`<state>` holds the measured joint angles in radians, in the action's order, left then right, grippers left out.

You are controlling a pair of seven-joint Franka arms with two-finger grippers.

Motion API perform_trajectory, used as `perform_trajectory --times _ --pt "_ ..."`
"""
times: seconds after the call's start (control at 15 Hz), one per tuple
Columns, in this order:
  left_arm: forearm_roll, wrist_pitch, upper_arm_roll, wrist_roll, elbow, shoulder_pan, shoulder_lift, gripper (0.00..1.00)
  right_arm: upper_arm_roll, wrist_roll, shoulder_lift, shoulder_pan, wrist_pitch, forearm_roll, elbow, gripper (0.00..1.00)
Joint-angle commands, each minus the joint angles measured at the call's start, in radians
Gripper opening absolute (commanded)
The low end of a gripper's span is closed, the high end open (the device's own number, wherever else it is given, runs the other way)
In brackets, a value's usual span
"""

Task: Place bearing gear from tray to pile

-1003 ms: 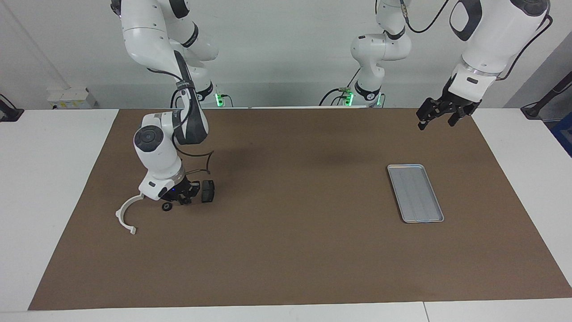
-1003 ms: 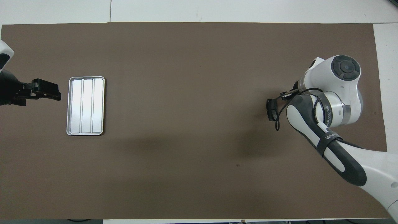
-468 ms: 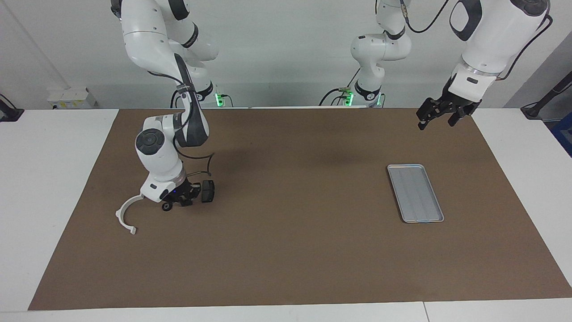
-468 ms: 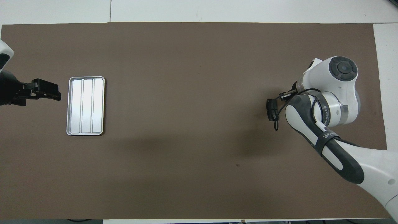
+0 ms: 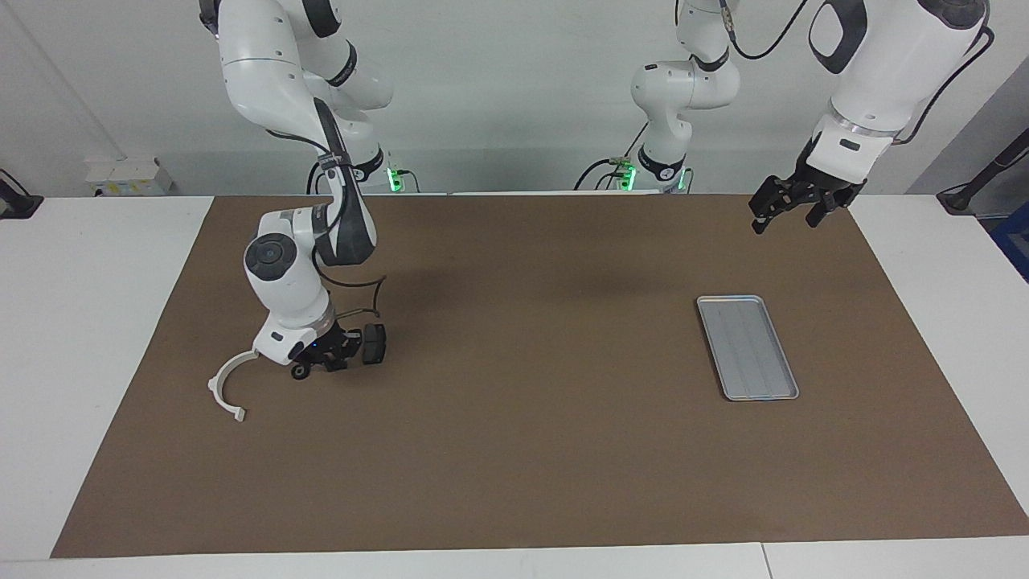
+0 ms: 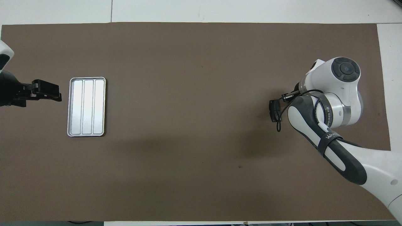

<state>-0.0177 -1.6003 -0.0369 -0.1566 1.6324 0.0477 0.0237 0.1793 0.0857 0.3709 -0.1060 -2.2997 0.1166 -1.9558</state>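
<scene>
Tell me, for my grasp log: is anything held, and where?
A small black part, it seems: left gripper open and empty; right gripper shut on it, with the small black round gear lying free beside it on the brown mat.

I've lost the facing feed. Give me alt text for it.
The right hand is shut on a small black part, low among the pile: a white arc, a dark plate and a small black gear. The tray lies empty toward the left arm's end; the left hand waits open above the mat.

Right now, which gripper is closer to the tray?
Left. The left gripper hangs over the mat beside the tray. The right gripper is down at the pile at the right arm's end of the table.
</scene>
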Motion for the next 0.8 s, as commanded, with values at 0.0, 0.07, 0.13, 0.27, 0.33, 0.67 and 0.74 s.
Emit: perform_trajectory --times 0.0,0.07,0.13,0.27,0.33,0.67,0.74 --pt "0.002 -0.013 0.008 0.009 0.034 0.006 0.032 1.0 0.011 0.022 0.005 -0.015 -0.027 -0.015 -0.006 0.58" --pt "0.002 -0.013 0.008 0.009 0.034 0.006 0.032 1.0 0.011 0.022 0.003 -0.015 -0.018 -0.015 -0.003 1.0" --pt "0.002 -0.015 0.008 0.009 0.034 0.006 0.032 1.0 0.011 0.02 0.0 -0.017 -0.003 -0.015 0.001 1.0" --pt "0.002 -0.013 0.008 0.009 0.034 0.006 0.032 1.0 0.012 0.012 -0.021 -0.011 0.081 -0.015 0.041 1.0" --pt "0.002 -0.013 0.008 0.009 0.034 0.006 0.032 1.0 0.012 -0.004 -0.035 -0.004 0.161 -0.015 0.087 1.0" --pt "0.002 -0.013 0.008 0.009 0.034 0.006 0.032 1.0 0.012 -0.018 -0.162 0.0 0.353 -0.014 0.201 1.0" --pt "0.002 -0.013 0.008 0.009 0.034 0.006 0.032 1.0 0.012 -0.018 -0.203 -0.007 0.383 -0.014 0.207 1.0"
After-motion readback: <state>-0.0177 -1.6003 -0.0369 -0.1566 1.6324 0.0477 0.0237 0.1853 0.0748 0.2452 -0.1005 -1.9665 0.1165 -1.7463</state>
